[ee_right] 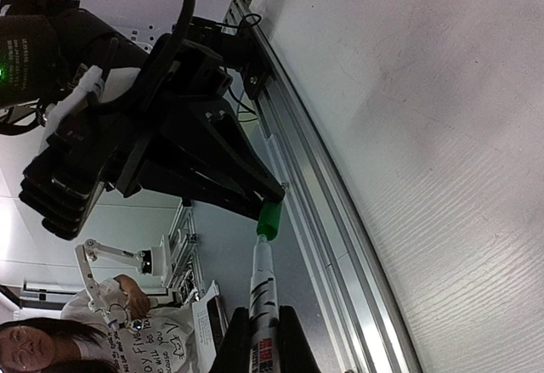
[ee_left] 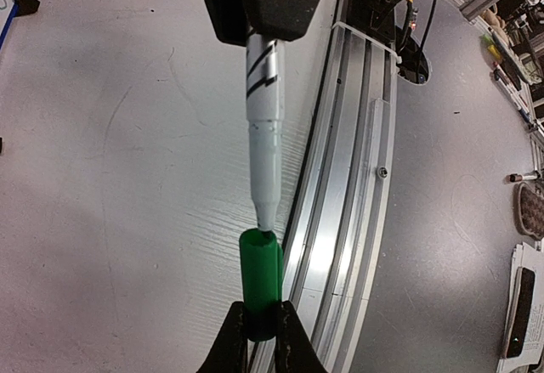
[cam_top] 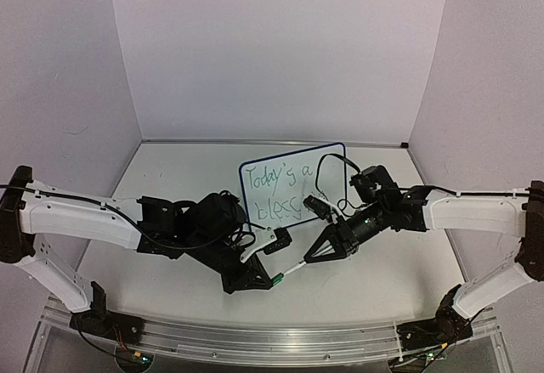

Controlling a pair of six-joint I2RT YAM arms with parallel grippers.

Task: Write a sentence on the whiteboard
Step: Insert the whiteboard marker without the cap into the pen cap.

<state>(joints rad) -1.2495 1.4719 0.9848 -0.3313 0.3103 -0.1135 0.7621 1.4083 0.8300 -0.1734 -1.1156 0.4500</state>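
Green cap (ee_left: 259, 281), white marker (ee_left: 263, 127) striped black, and the green sentence (cam_top: 278, 176) there on that white, blue-edged whiteboard (cam_top: 293, 159).

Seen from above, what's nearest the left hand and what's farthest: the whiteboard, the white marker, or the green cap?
1. Green cap: pinched in the left hand.
2. White marker: just right, tip at the cap.
3. Whiteboard: farthest, standing behind.

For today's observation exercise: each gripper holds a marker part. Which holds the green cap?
The left gripper: it pinches the green cap, while the right gripper holds the white marker.
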